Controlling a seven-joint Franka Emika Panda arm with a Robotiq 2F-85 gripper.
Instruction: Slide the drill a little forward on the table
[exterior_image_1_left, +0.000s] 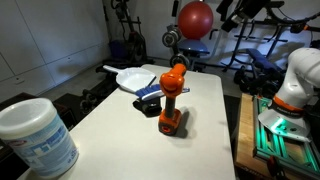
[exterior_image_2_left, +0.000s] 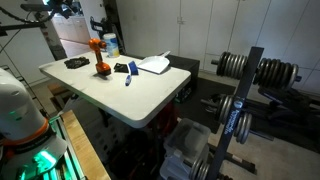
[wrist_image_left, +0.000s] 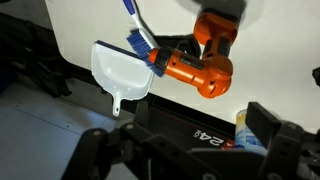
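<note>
Hangs clear of the table (exterior_image_1_left: 205, 150) with gripper (wrist_image_left: 185, 150) fingers spread open, holding nothing. Shows 1 drill (exterior_image_1_left: 172, 100) upright there beside a dustpan (exterior_image_1_left: 128, 76) and brush (wrist_image_left: 138, 38).

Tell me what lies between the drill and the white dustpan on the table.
A blue brush lies between the drill and the dustpan, its bristles at the dustpan's edge. The wrist view shows this most clearly.

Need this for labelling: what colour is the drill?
The drill is orange; clearest in the wrist view.
</note>
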